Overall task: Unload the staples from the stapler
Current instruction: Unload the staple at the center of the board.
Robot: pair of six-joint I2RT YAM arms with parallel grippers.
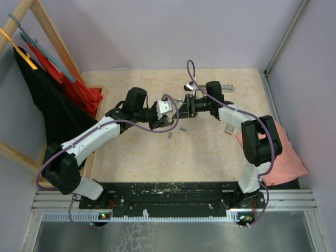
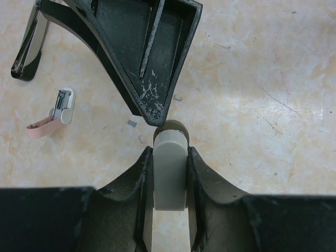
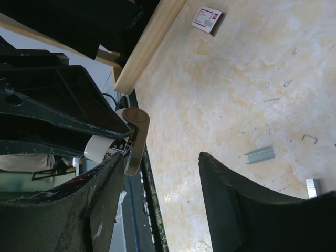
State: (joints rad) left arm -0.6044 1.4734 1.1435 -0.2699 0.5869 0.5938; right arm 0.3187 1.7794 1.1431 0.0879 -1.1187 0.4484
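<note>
Clamping the grey mini stapler (image 2: 169, 178) by its body, the left gripper (image 2: 169, 153) is closed hard on it and presents its rounded end toward the right gripper (image 3: 160, 157). The right gripper's jaws stand part-way open with nothing between them; one of its fingers (image 2: 152, 79) sits right at the stapler's tip, touching it or very nearly. Some staples (image 3: 261, 155) already lie loose on the table (image 3: 236, 79) below the two arms, with a few tiny single ones near them; whether any remain inside the stapler cannot be seen. The main risk, as I judge it, is the right finger catching the tip off-centre. That could twist the stapler in the left grip or knock it free, since only a narrow band of its body is pinched. If the jaws close too near the left fingers, they could nip those instead. Any strip pulled out would drop unguided, and could scatter toward the other mini stapler (image 2: 58, 107) or under an arm.
</note>
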